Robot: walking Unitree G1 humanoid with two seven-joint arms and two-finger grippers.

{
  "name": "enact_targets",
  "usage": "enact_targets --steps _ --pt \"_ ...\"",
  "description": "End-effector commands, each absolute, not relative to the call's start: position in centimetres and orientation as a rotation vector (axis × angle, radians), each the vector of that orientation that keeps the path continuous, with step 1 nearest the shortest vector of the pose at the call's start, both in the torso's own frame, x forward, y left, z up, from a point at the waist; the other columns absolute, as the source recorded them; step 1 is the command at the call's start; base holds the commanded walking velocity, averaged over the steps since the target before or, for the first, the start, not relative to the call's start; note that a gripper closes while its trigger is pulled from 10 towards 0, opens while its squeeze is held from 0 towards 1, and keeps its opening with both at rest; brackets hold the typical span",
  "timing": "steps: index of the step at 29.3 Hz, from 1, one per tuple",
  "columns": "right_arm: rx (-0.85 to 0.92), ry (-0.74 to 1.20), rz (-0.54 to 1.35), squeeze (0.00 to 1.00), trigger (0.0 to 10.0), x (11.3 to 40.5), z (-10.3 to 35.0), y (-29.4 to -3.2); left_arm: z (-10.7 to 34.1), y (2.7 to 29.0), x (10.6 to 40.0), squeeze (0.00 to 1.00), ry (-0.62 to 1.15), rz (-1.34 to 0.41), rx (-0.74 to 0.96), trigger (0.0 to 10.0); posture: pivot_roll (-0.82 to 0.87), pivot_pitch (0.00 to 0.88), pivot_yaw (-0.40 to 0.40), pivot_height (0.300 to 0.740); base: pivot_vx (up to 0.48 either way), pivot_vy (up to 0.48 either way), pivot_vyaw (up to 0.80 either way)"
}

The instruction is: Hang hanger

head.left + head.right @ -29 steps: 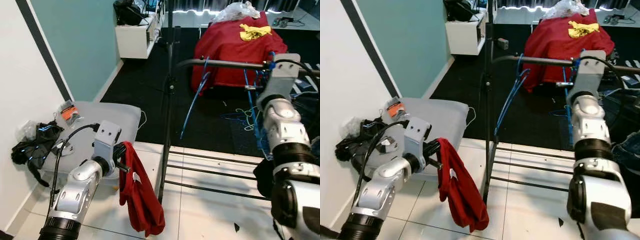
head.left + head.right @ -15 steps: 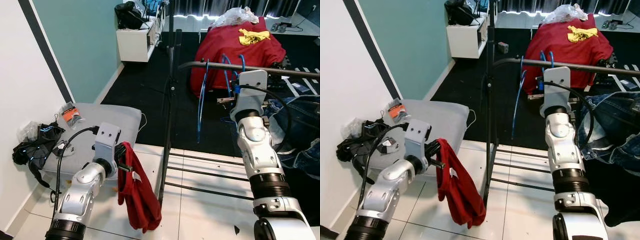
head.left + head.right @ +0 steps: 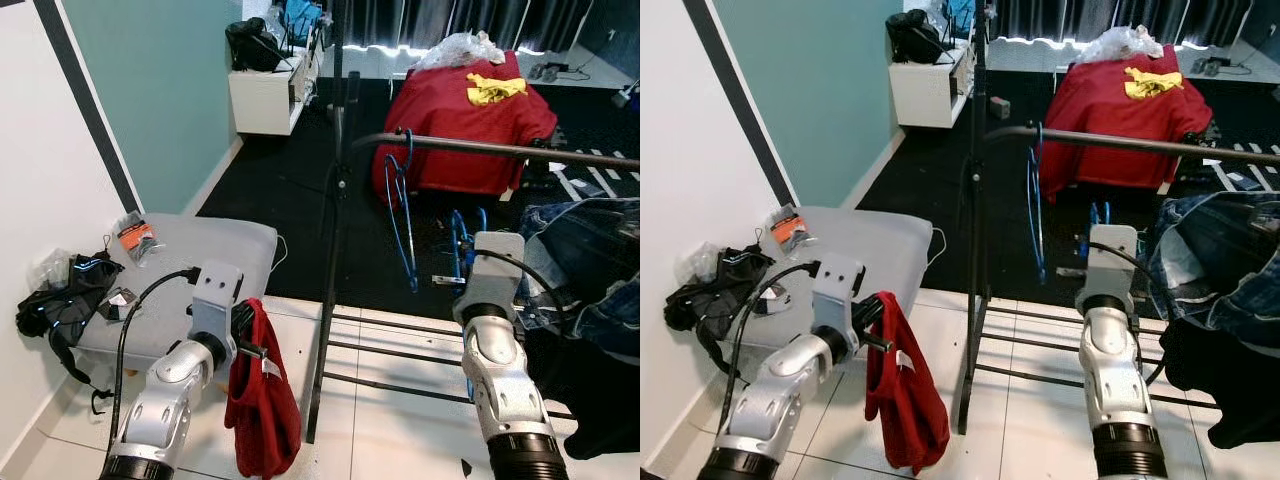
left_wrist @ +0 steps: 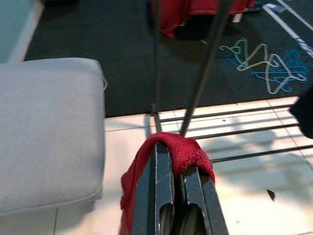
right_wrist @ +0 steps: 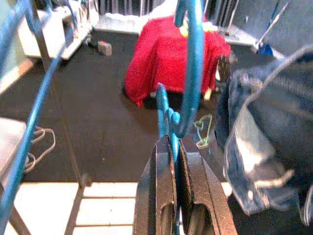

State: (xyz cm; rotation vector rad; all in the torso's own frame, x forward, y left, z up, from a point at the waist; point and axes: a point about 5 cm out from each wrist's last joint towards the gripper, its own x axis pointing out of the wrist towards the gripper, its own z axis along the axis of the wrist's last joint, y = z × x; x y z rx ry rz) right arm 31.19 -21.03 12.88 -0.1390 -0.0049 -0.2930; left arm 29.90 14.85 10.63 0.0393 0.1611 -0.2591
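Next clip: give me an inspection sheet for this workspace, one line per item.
Surface: white tiled floor meeting black carpet.
Job's things: blue plastic hanger in the right pincer; another blue hanger hooked on the dark metal clothes rail.
Clutter: loose hangers on the carpet; black bag by the grey cushion.
Grippers: left pincer shut on a red cloth; right pincer shut on the hanger, below the rail.
Cables: black cable on the left arm.
Surroundings: teal wall, red-covered furniture, denim garment.
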Motion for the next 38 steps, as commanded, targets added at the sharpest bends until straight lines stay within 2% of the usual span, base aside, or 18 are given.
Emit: enact_targets --steps 1,2,3,8,10,17,38 --pt "-0.113 0.021 -0.259 0.00 1.1 31.0 12.2 -20.5 10.5 15.5 29.9 0.00 0.155 -0.191 0.010 10.0 -0.02 0.045 0.011 0.740 0.000 0.000 0.00" --pt "-0.113 0.021 -0.259 0.00 1.1 31.0 12.2 -20.5 10.5 15.5 29.9 0.00 0.155 -0.191 0.010 10.0 -0.02 0.045 0.011 0.740 0.000 0.000 0.00" --pt "-0.101 0.056 -0.161 0.00 10.0 31.3 11.5 -19.3 10.4 15.8 30.1 0.00 0.155 -0.164 -0.008 10.0 -0.02 0.031 0.002 0.740 0.000 0.000 0.00" --pt "-0.085 0.094 -0.071 0.00 10.0 31.7 10.9 -18.1 10.4 16.0 30.3 0.00 0.158 -0.150 -0.022 10.0 -0.02 0.026 -0.004 0.740 0.000 0.000 0.00" --pt "-0.062 0.163 0.034 0.00 10.0 31.7 9.9 -16.0 10.9 15.7 30.6 0.00 0.148 -0.155 -0.051 10.0 -0.02 0.017 -0.022 0.740 0.000 0.000 0.00" --pt "-0.028 0.216 0.082 0.00 10.0 31.1 9.2 -14.2 11.7 15.3 30.7 0.00 0.127 -0.164 -0.071 10.0 -0.01 0.037 -0.016 0.740 0.000 0.000 0.00" --pt "-0.029 0.271 0.126 0.00 10.0 31.5 8.7 -13.7 11.4 15.3 30.4 0.00 0.134 -0.171 -0.076 10.0 0.00 0.037 -0.016 0.740 0.000 0.000 0.00"
